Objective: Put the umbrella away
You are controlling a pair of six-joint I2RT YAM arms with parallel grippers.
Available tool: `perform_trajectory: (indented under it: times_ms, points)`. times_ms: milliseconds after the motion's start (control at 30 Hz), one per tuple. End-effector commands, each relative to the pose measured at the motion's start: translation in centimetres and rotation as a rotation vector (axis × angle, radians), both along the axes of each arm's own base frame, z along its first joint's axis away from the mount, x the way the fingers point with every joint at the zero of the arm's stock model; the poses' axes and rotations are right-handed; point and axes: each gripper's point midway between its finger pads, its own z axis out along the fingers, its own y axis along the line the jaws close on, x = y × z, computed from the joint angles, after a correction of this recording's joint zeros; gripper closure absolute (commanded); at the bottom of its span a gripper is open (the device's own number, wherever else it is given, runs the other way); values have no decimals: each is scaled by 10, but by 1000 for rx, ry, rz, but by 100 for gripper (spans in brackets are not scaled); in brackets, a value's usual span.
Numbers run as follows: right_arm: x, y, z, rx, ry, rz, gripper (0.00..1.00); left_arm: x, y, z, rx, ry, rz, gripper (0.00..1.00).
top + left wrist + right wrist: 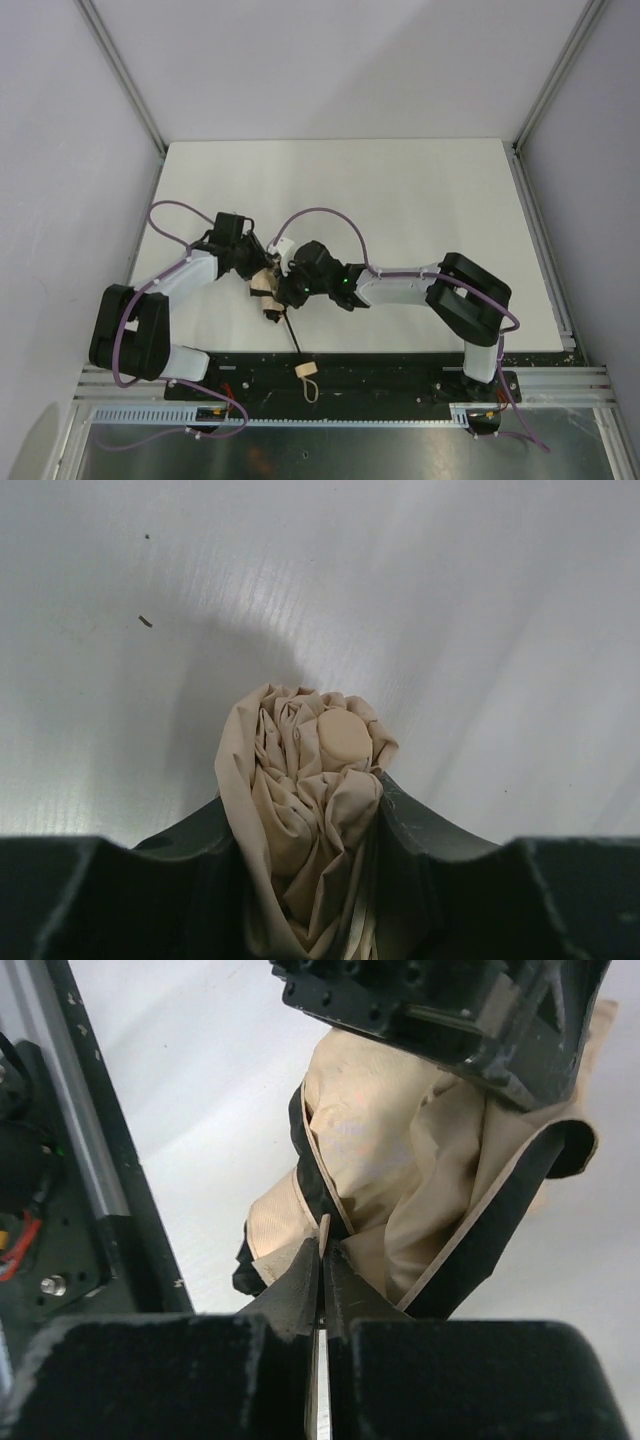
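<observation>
Compact beige fabric folding umbrella [268, 292] was held at 8 o'clock just above the white table [400, 200], its bunched canopy grasped in the left claw [305, 815]. Right claw [322, 1255] was clenched on a thin tan strip [323, 1228] at the canopy's edge. Judged best: hold the strip taut and wind it round the bundle, with the left claw steadying.

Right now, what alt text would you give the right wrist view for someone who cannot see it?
The right gripper, shut, pinches a thin tan strip of the umbrella, whose bunched beige canopy with black edging fills the middle. The left arm, black, crosses the top, over a white table.
</observation>
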Motion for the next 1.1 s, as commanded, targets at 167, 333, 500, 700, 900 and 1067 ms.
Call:
perform_trajectory:
  times_ms: [167, 333, 500, 700, 900, 1067]
  points:
    - [-44, 16, 26, 87, 86, 36, 100, 51, -20, 46, -198, -181, 85, 100]
    - [-53, 14, -7, 32, 154, 97, 99, 55, -22, 52, -228, -184, 85, 100]
    - [-79, 28, 11, 136, 285, 175, 89, 55, -23, 50, -247, -173, 95, 100]
    - [-95, 36, 29, 225, 331, 179, 74, 53, -20, 48, -261, -165, 113, 100]
    - [-81, 16, 90, 343, 327, 167, 70, 54, -18, 60, -270, -222, 75, 100]
    - [-40, -53, 180, 404, 197, 15, 48, 65, -20, 149, -300, -624, -59, 100]
